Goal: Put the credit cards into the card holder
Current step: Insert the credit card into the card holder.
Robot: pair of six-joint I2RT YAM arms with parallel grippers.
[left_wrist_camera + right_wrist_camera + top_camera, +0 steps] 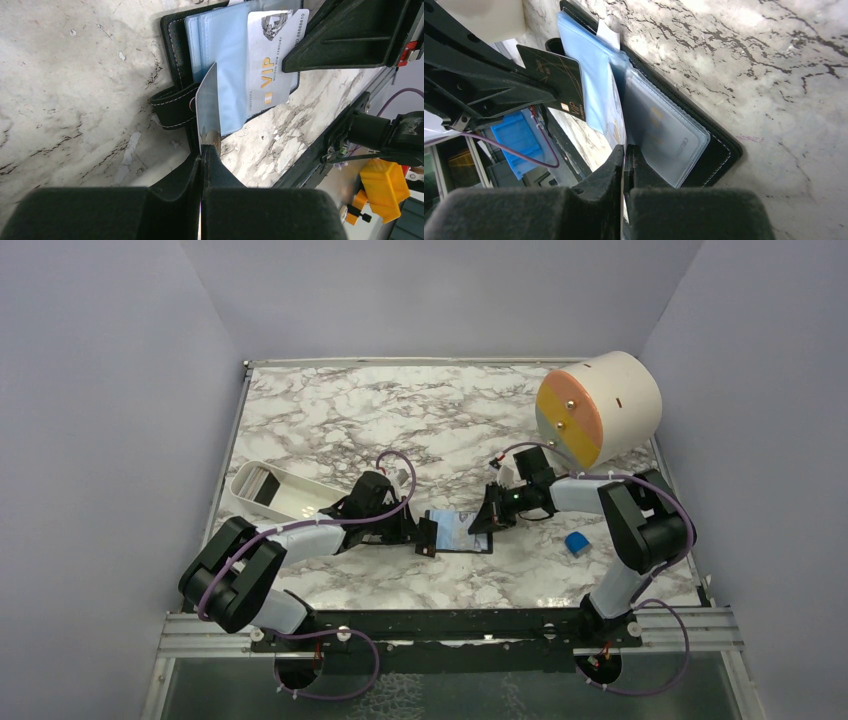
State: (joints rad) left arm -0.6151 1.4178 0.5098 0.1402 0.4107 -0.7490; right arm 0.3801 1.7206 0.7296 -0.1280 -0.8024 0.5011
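Marble-patterned tabletop (330, 410) is enclosed by pale grey walls. Near its middle, between the two arms, the card holder (172, 45) is laid open on the marble, its black cover down and its light blue sleeves turned up. A silver VIP card (272, 65) is seen on the sleeves.

The left gripper (202, 152) is pressed together on the lower edge of a card (209, 110), which is held upright over the holder's near edge, beside the strap. From the right wrist this card's face is seen to be dark.

The right gripper (624, 150) is pinched on the edge of a pale sleeve (615, 125) that is lifted from the holder.

A white tray (245, 480) is set at the left, a small blue block (576, 542) at the right, and a large cream drum (610, 400) at the far right.
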